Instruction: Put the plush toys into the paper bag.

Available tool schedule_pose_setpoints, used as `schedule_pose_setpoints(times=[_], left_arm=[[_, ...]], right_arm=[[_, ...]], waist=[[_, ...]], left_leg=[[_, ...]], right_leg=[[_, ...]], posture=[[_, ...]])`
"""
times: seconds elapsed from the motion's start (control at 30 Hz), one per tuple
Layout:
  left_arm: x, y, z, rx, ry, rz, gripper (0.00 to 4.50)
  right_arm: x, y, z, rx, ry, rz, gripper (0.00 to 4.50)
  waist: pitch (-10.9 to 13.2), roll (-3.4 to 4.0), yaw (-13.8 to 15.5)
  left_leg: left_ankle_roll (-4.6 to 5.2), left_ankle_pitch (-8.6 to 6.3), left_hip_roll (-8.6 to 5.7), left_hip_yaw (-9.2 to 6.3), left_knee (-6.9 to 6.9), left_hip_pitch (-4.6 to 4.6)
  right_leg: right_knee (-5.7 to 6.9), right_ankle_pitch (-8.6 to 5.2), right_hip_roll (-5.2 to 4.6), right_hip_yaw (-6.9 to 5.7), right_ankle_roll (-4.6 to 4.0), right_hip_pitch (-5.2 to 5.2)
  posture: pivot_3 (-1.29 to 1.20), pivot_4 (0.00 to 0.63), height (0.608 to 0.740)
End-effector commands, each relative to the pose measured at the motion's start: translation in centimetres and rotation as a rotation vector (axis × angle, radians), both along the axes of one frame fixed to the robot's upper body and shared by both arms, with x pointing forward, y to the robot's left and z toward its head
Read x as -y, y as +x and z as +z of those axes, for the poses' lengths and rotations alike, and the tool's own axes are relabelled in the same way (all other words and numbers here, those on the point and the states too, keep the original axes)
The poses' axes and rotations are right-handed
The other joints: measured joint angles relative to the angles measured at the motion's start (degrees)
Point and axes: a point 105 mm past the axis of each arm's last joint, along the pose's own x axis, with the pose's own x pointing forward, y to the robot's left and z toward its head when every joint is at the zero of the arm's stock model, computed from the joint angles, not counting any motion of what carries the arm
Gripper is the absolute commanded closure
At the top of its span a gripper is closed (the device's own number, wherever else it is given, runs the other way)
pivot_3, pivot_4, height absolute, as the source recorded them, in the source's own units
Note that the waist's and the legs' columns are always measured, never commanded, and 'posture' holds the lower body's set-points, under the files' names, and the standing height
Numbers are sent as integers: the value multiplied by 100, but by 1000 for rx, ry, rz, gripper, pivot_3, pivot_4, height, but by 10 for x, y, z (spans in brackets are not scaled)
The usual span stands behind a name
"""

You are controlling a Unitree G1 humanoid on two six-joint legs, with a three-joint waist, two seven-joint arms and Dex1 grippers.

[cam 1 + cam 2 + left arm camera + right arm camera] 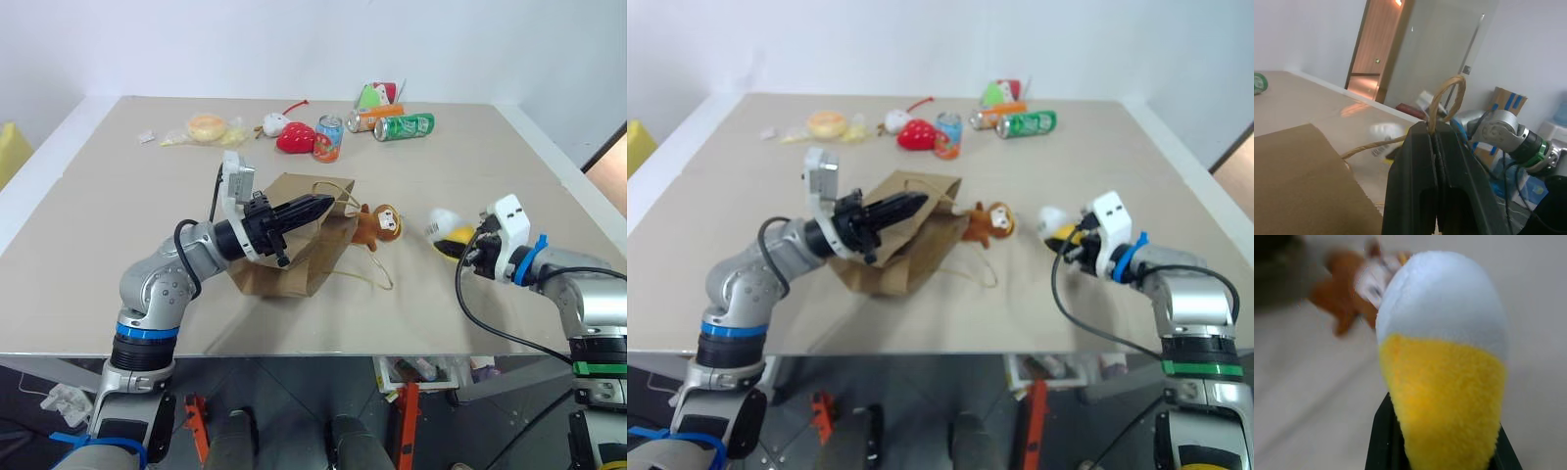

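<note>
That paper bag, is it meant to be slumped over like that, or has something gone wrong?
The paper bag lies tipped on its side rather than standing. The left end effector pinches one cord handle, so the mouth faces sideways toward the monkey beside it on the table. Nothing looks torn or spilled.

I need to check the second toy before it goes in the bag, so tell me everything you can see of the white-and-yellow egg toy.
The egg toy is a fuzzy, rounded plush, white at one end and yellow at the other. The right gripper is shut on its yellow end, so the white end points away toward the monkey. It is held over the table, right of the monkey and the paper bag, touching neither.
</note>
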Motion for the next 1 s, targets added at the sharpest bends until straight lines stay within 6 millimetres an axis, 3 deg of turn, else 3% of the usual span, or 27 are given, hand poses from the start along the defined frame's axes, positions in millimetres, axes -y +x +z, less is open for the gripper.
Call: schedule_pose_setpoints(times=[0.03,0.2,0.33,0.5,0.73,1.0], left_arm=[[-12,0,20,16,-42,-14,4500],[-15,2,20,2,-30,-27,4500],[-11,0,19,-3,-33,-43,4500],[-7,-3,17,-7,-35,-52,4500],[-8,-5,17,-8,-46,-43,4500],[-8,-5,17,-8,-50,-40,4500]], right_arm=[[-29,-20,43,136,-60,209,4397],[-69,-26,51,187,-209,398,4397],[-97,-12,51,261,-338,464,4397],[-134,-14,60,310,-366,598,4397],[-144,-15,31,272,-478,677,4397],[-170,-14,24,299,-491,732,4397]], waist=[[1,1,1],[1,1,-14],[1,1,-26],[1,1,-25],[1,1,26],[1,1,21]], left_leg=[[0,0,0,-2,-1,0],[-1,-1,-1,2,0,0],[-1,-1,0,1,1,1],[-1,-1,0,2,-2,0],[-16,-10,-1,-1,-6,-4],[-16,-11,1,-2,-5,-3]], right_leg=[[0,-1,0,-2,0,0],[-1,-17,-4,0,-25,0],[0,-14,-4,-1,-29,-1],[0,-12,-3,-1,-28,-5],[0,-16,-5,-4,-10,-5],[0,-15,-1,-5,-10,-5]], posture=[[0,150,740],[0,150,740],[0,150,740],[0,150,740],[0,150,740],[0,150,740]])
